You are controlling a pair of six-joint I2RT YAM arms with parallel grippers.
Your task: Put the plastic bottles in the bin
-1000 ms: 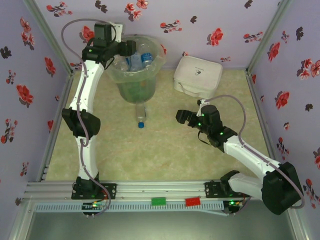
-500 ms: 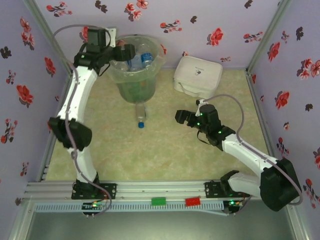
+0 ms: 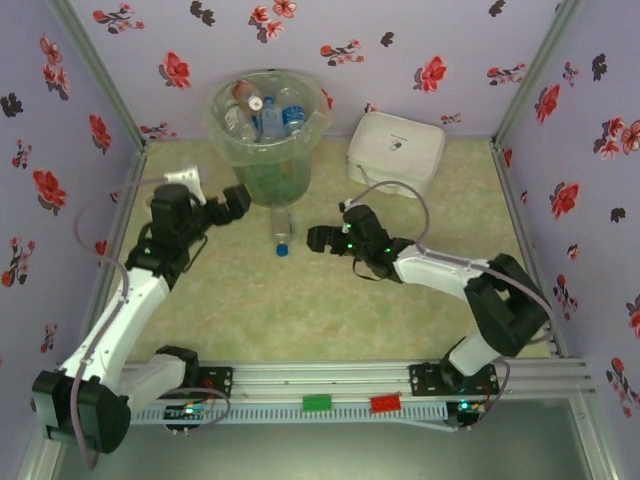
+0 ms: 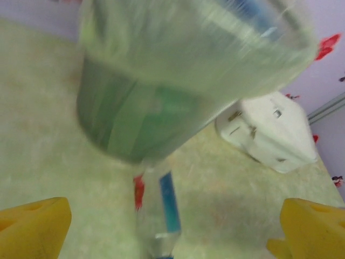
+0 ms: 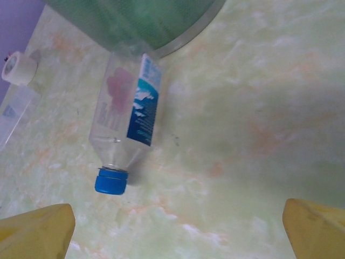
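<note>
At the base of the tall translucent grey-green plastic bin, one clear blue-capped plastic bottle lay sideways; right gripper gaped wide, empty, facing it, presumably lining up a grasp; left gripper likewise wide, empty.

One round bin, several bottles heaped inside it, one bottle lying on the bench, one white box

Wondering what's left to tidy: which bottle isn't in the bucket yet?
The clear bottle with the blue label and cap, lying on its side on the table at the foot of the bin. The other bottles sit inside it.
</note>
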